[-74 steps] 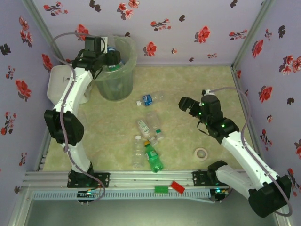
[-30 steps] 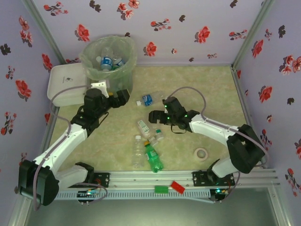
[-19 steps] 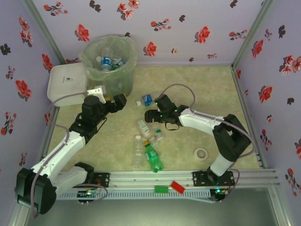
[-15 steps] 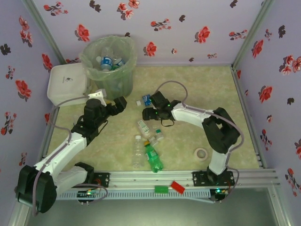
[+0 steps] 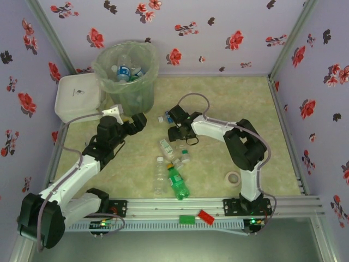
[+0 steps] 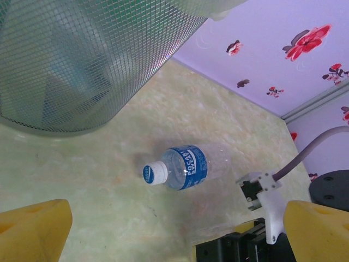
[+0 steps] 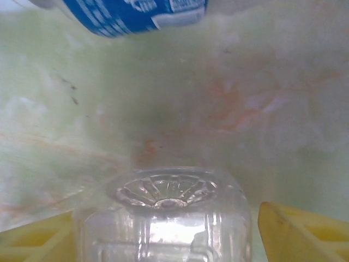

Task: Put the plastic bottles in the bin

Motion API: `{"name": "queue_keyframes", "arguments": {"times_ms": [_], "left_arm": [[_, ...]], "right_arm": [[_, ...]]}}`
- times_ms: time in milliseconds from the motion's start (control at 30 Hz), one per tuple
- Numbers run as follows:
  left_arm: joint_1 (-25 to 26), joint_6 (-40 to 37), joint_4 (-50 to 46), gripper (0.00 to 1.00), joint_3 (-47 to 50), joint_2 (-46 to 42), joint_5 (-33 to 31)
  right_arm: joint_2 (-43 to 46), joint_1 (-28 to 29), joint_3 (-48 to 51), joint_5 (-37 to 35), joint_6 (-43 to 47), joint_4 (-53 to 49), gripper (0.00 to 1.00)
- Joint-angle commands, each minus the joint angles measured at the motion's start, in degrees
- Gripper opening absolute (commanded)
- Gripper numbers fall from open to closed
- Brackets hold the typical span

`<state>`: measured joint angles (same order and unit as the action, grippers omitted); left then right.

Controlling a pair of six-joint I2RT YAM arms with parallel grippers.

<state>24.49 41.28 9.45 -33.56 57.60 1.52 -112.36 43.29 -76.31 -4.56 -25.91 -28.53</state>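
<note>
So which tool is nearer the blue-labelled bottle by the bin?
Right. The right tool sits just on the near side of the blue-labelled clear plastic bottle; the left tool is farther off to its left.

Walls (image 5: 218,54) lilac, red flowers; bin (image 5: 131,101) grey-green; bottle (image 6: 185,167) blue label; tabletop (image 5: 272,109) pale green marbled.

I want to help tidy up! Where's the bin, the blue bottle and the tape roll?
bin (image 5: 132,94), top view, its wall.
blue bottle (image 6: 186,166), left wrist view, its label.
tape roll (image 5: 229,178), top view, its ring.
</note>
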Motion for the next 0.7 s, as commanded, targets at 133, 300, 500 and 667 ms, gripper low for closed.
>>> {"name": "queue_keyframes", "arguments": {"times_ms": [133,300,500,667], "left_arm": [[1.1,3.0,2.8,1.0,1.3,0.2,0.0],[3.0,2.9,3.6,1.0,-0.4,3.3,0.2],[6.0,2.9,6.3,1.0,-2.2,7.6,0.5],[9.7,3.4,10.9,1.0,-4.3,11.9,2.3]], "right_arm": [[1.2,0.4,0.7,-3.0,1.5,-1.8,0.6],[3.1,0.3,0.8,-3.0,1.9,-1.1,0.49],[8.2,0.1,2.3,-2.3,1.7,0.6,0.47],[16.4,-1.8,7.4,-1.2,-1.0,4.4,0.47]]}}
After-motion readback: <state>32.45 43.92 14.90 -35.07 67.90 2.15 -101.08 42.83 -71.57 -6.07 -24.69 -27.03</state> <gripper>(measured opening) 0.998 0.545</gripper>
